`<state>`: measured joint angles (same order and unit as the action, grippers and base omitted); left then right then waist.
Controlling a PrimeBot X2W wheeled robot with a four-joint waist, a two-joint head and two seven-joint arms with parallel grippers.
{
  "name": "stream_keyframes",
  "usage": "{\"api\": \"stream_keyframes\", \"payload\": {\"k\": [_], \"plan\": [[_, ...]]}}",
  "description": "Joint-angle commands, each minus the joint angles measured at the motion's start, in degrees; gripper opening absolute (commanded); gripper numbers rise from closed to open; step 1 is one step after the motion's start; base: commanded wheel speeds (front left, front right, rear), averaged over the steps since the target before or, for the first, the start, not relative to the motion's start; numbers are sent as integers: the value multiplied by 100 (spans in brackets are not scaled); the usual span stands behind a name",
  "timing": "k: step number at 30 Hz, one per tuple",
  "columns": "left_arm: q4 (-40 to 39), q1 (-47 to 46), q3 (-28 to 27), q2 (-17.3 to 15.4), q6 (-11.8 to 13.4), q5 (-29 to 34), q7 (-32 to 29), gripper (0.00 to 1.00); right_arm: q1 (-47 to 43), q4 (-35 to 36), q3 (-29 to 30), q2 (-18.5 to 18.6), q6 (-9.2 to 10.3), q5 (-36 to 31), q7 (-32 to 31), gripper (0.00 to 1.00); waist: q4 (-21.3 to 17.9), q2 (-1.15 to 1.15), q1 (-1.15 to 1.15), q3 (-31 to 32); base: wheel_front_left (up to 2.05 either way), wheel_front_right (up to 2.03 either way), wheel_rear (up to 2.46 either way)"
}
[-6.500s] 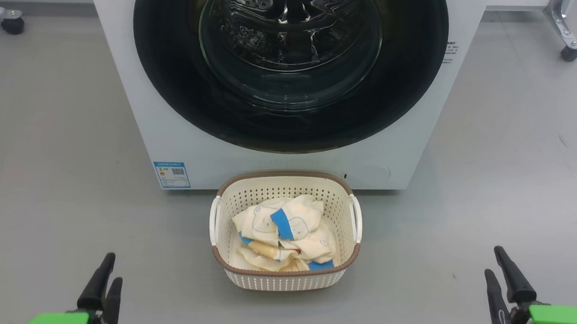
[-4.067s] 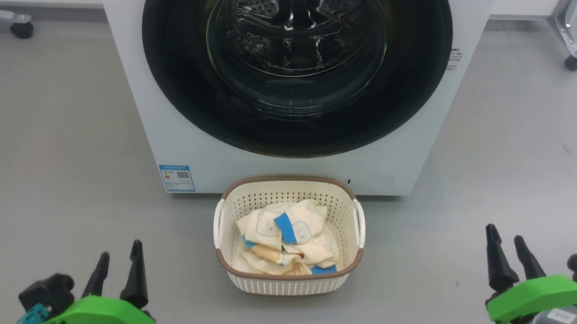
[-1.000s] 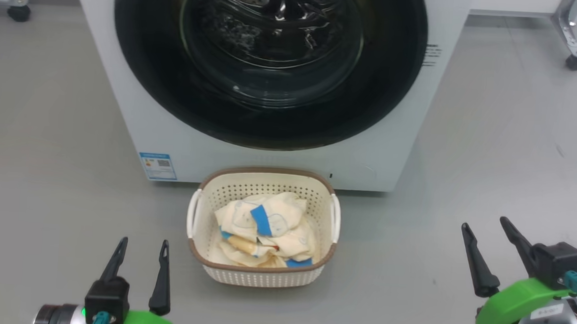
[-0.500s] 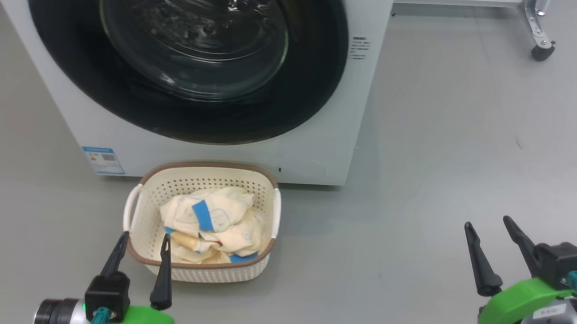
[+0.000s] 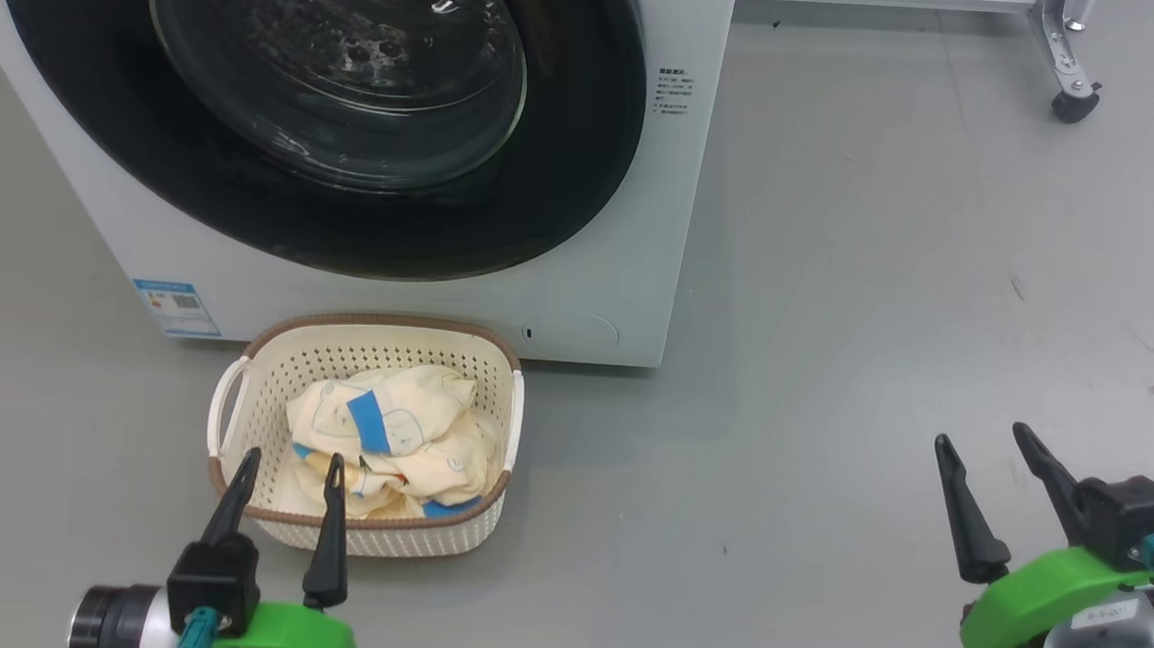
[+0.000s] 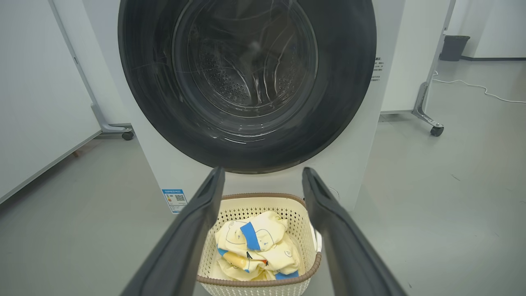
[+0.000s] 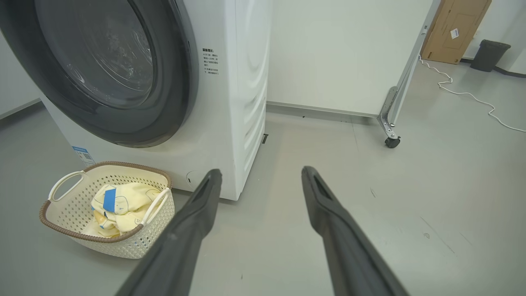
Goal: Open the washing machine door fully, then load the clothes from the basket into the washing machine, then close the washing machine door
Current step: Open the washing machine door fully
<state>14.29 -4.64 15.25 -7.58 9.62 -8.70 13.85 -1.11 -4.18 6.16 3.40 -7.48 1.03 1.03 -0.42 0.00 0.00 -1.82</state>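
So, washer: the big white front-loading washing machine (image 5: 667,199) stands on the grey floor (image 5: 890,283) and takes up the upper left of my head view. A small blue sticker (image 5: 175,306) sits low at its front left corner.
Door: the large round glossy black door with the bulging clear glass window (image 5: 332,69) lies shut, flush against the front. I can see the perforated steel drum through the glass.
Basket: the small cream perforated plastic basket with a brown woven-look rim and white side handles (image 5: 394,538) stands upright on the floor, just before the machine's foot and below the door.
Clothes: the pale cream-yellow bundle of clothes with bright blue patches (image 5: 389,443) is heaped inside the basket, below its rim.
Left gripper: my left gripper (image 5: 292,459) is released and empty, fingers spread. Its tips cross the basket's near rim in the head view, and I can't tell whether they touch it.
Right gripper: my right gripper (image 5: 982,436) is released and empty too. It hangs over bare floor, well apart from the basket and off the machine's right corner.
Caster: a small black wheel on a metal leg (image 5: 1067,99) stands at the far right of the floor.
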Motion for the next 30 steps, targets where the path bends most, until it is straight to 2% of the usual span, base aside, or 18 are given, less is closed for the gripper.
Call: {"api": "stream_keyframes", "payload": {"k": [1,22,30], "plan": [[-166,-238,-171,-110,10,-23,73,100,269,198,-118,72,-1,10,77,100,-3,0,0,-2,8,8,-16],[-209,-238,-98,-141,39,-91,98,100,296,181,-89,48,-1,-3,135,100,-2,0,0,-84,0,0,0],[-257,-404,-47,-123,61,-70,104,100,488,167,-8,69,-1,135,147,100,42,0,0,-370,0,0,0]]}}
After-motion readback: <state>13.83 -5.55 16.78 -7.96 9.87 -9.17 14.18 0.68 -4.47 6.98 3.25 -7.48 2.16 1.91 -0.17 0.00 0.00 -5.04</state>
